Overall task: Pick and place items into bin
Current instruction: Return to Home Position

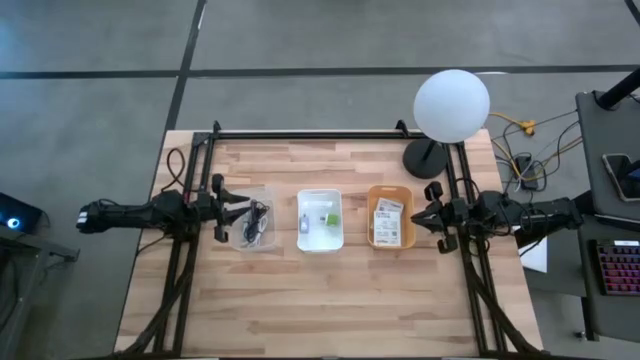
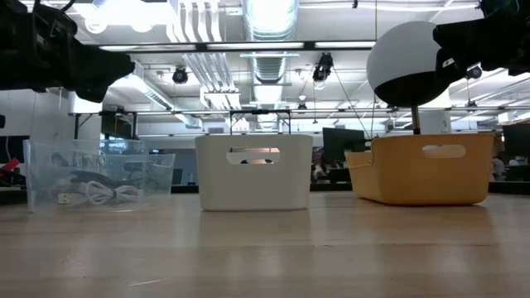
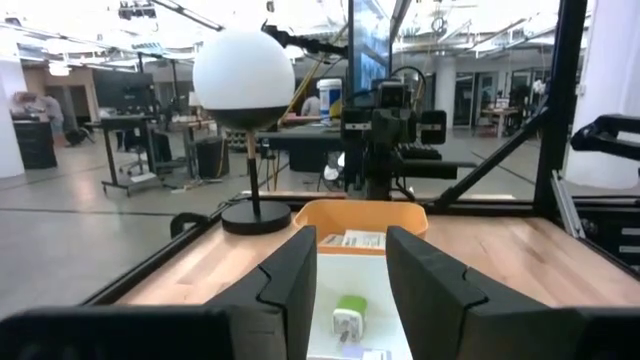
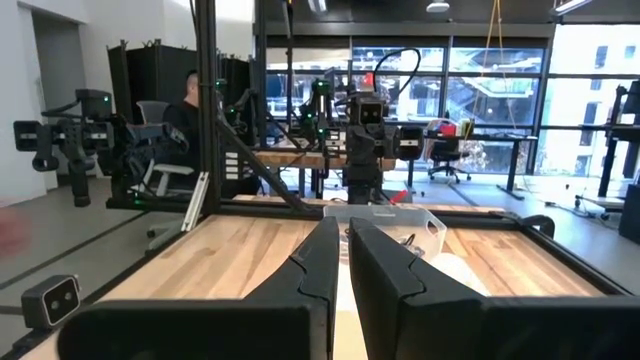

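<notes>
L gripper [image 1: 232, 214]: left of white bin [image 1: 320, 249], over outer edge of transparent bin [image 1: 262, 193]; fingers apart, mid-wide, empty.
R gripper [image 1: 428, 217]: right of white bin, just past orange bin [image 1: 390, 188]; fingers at a narrow slit, nothing held.
Items: cables [image 1: 256, 222] in transparent bin; green adapter [image 3: 349, 312] in white bin; cards [image 1: 388, 222] in orange bin. Prob. all binned.
Key relation: both grippers point inward at white bin, along the bin row; homing means backing straight off it.
In the way: lamp [image 1: 452, 105] behind-right of white bin, near R arm; looks clear of retreat.
</notes>
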{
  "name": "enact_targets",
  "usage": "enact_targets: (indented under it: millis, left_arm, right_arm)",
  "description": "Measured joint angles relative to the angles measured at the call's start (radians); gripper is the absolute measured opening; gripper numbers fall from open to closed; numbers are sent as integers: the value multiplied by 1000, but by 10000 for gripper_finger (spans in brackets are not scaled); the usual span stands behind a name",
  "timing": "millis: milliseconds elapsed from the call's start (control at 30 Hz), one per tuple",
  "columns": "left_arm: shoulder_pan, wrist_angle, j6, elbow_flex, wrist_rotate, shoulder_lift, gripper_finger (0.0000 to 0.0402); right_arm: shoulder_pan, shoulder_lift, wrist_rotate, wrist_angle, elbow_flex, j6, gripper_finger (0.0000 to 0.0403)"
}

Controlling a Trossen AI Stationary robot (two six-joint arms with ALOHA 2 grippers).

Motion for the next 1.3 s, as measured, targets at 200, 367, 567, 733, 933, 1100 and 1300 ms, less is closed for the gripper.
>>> enact_targets:
  millis: [200,367,567,733,933,1100,1300]
  left_arm:
    - [0,-1,0,0,0,8,107]
    - [0,-1,0,0,0,6,107]
    - [0,-1,0,0,0,6,107]
    - [0,-1,0,0,-1,2,107]
    - [0,2,0,0,-1,7,107]
    - [0,0,0,0,-1,18,107]
    - [0,-1,0,0,-1,19,107]
  right_arm:
    - [0,-1,0,0,0,0,18]
    - [0,-1,0,0,0,0,18]
    - [0,0,0,0,0,0,18]
    - [0,-1,2,1,0,0,18]
    - [-1,5,1,-2,0,-1,18]
    - [-1,8,1,-1,0,-1,18]
    - [-1,9,1,0,0,-1,18]
